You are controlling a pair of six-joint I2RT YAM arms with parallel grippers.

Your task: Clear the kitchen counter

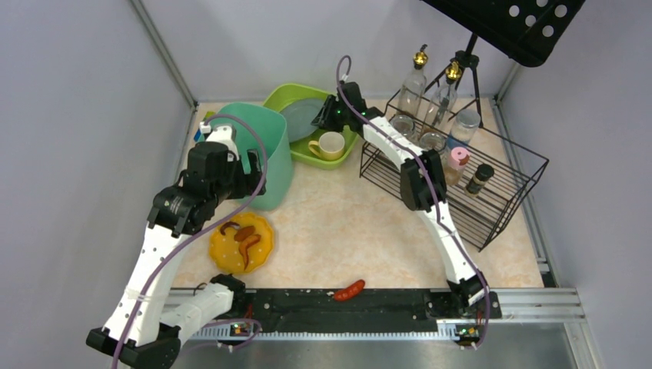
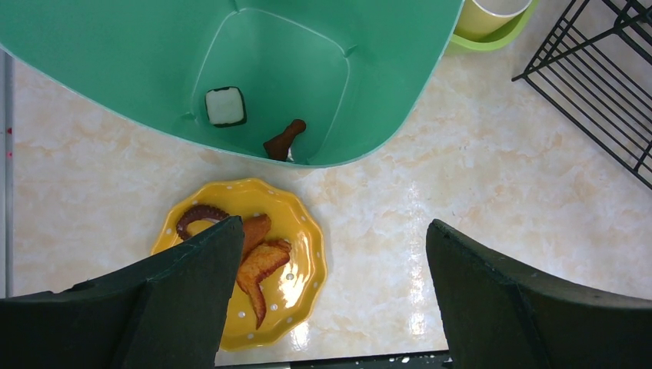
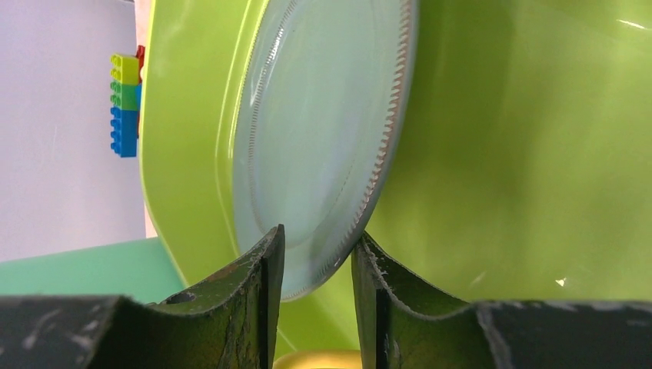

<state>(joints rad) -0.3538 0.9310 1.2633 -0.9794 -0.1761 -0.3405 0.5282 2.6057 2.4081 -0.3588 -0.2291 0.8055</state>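
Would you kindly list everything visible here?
mottled kitchen counter: one, beige, underneath.
tall plastic bin: one, teal, far left.
block, food scrap: two, white, brown, in bin.
plastic basin: one, lime, far centre.
round plate: one, grey, in basin.
cup: one, yellow, in basin.
scalloped plate: one, yellow, near left.
food pieces: several, brown, on it.
sausage: one, red, on black rail.
wire rack: one, black, right.
glass bottles: two, clear, in rack.
small jars: several, mixed, in rack.
toy bricks: stack, multicoloured, left wall.
music stand: one, black, far right.
left gripper: black, open, by bin.
right gripper: black, part open, at round plate's rim.
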